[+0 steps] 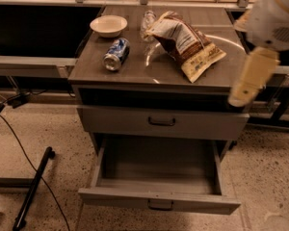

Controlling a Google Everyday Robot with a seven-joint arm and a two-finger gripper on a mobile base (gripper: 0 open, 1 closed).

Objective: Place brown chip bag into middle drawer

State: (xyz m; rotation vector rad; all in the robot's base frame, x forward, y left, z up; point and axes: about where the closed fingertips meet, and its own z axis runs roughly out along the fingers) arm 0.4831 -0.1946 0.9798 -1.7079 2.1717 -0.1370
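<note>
One crinkly dark-brown chip bag [183, 41] ungrasped on grey cabinet top [135, 73]; wide grey metal bottom drawer [130, 196] open, ready; gripper [253, 78] off cabinet's right edge, fully open.

middle drawer [159, 167] pulled open, inside free, gripper [245, 88] beside cabinet's [130, 73] right edge

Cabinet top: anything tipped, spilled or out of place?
The soda can lies on its side in front of the bowl; no spill shows. The claw hangs by the cabinet's right edge, apart from the chip bag.
</note>
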